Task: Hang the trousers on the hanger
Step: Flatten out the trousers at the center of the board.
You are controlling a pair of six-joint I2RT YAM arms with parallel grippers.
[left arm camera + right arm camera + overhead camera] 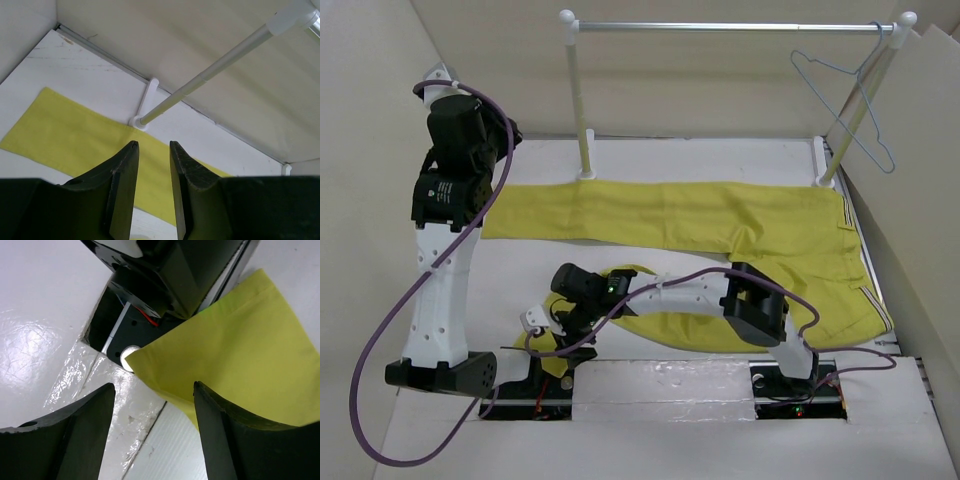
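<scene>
So the trousers (720, 225) are laid out flat on the table (650, 160). The waistband is over to the right, one leg is stretched along the far side toward the left, and the other is bent back toward the near edge. They're probably spread like that so a leg end can be picked off easily and fed through the hanger (850, 110). That's hooked on the rail (720, 27) at its right end, well apart from the cloth and not yet touched.

The right arm is folded low across the near edge, reaching leftward over the near leg, with the right gripper (154, 386) pointed down at that leg's hem corner. Its jaws are spread wide and nothing is pinched. The corner is seen just ahead of them. It looks like a grab is being lined up, though that's only a guess.

The left arm is reared up tall on the left, and the left gripper (152, 145) is aimed down at the far leg from high above. Only a narrow gap is seen between its jaws, with nothing in it.
</scene>
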